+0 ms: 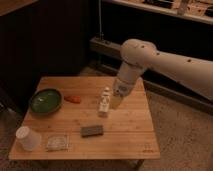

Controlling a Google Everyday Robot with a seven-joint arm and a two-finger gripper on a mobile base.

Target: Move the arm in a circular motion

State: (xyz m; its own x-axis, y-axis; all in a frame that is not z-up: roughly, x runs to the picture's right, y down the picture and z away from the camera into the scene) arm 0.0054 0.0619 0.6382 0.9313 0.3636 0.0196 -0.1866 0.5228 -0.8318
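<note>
The arm [165,60] is itself the thing to be moved, so there is nothing to take hold of. It looks heavy and stiff, made of thick cream tube segments on bulbous joints, and I judge it will sweep as one rigid mass that gives nothing if it meets something. Nearest the camera, well apart from the hand [116,101] and off to its picture-left, a white cup [27,138] and a flat pale packet [56,143] lie at the front of the wooden surface [132,127]. A dark block [92,130] sits closer to the hand, but still on the camera's side of it. Lower than the hand, a small white bottle-like figure [105,101] stands off to the picture-left; whether the hand is touching it or clear of it, I cannot tell. It looks light and easily toppled, so it is the likeliest casualty of a circle swung low. Further out on that same side are an orange piece [73,99] and a green bowl [45,100]. The hand hangs high over the middle of the surface, pointing down; I cannot tell whether it is spread or pressed together. Behind it the arm climbs to a big rounded joint, then runs away to the right and out of view.
</note>
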